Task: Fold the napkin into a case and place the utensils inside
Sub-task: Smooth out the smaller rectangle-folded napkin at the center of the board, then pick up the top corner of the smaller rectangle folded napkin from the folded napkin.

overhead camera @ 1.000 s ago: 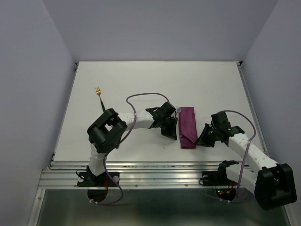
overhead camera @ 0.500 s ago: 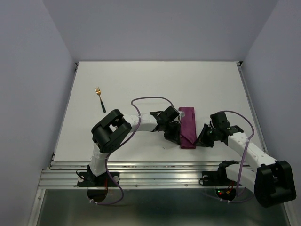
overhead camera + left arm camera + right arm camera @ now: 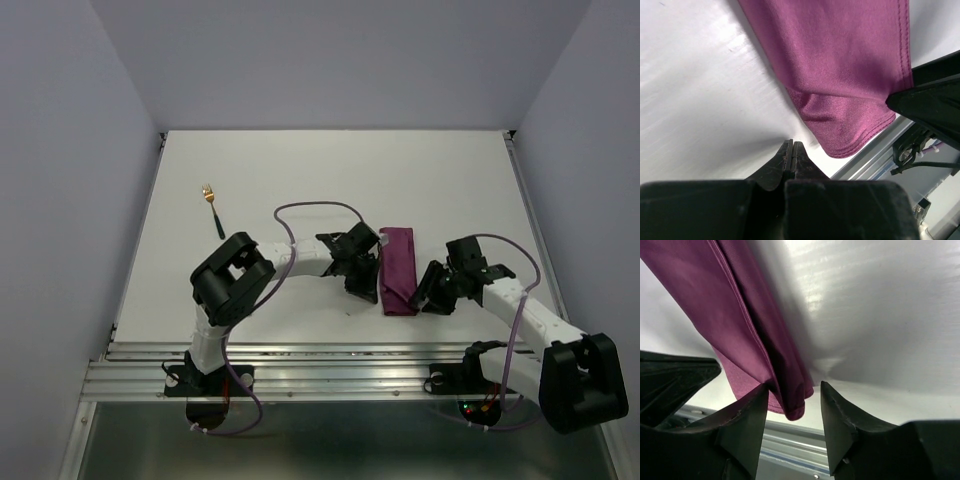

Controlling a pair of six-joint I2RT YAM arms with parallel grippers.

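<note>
Tally from my station. I count one folded purple case point(image 3: 399, 266) on one white table point(image 3: 300, 170). Utensils in sight: one fork point(image 3: 209, 200). Two arms point(image 3: 300, 256) and two grippers: left gripper point(image 3: 364, 288), right gripper point(image 3: 424, 298), with two fingers on each. Two purple cables point(image 3: 310, 205), one looped over each arm.

The left arm point(image 3: 300, 256) and right arm point(image 3: 530, 322) are white with big black joints and purple cables point(image 3: 312, 206). The left hand point(image 3: 791, 146) and right hand point(image 3: 792, 390) are black.
</note>
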